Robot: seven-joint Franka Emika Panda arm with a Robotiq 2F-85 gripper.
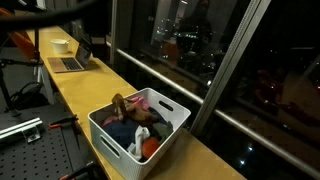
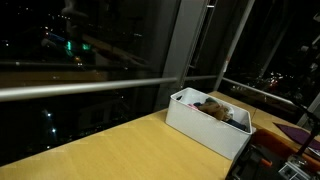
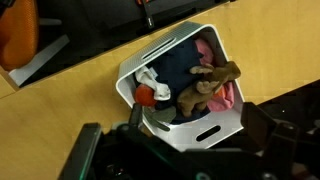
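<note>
While the wrist view looks straight down, the gripper [image 3: 180,150] shows at the lower edge with its dark fingers [image 3: 85,150] spread wide and released, grasping nothing. It hangs over the white bin [image 3: 190,135], which sits mid-frame on the yellow wooden counter [image 3: 60,110]. This view reveals the contents clearly: a brown plush toy [image 3: 210,88] lying over a pink cloth [image 3: 207,48], a dark blue garment [image 3: 175,70], and an orange item [image 3: 160,95]. In an exterior view, the bin [image 1: 115,140] stands lower centre, with an open laptop [image 1: 70,62] well apart at upper left. In an exterior view, the bin [image 2: 200,130] sits right of centre beside the dark window [image 2: 90,50].
</note>
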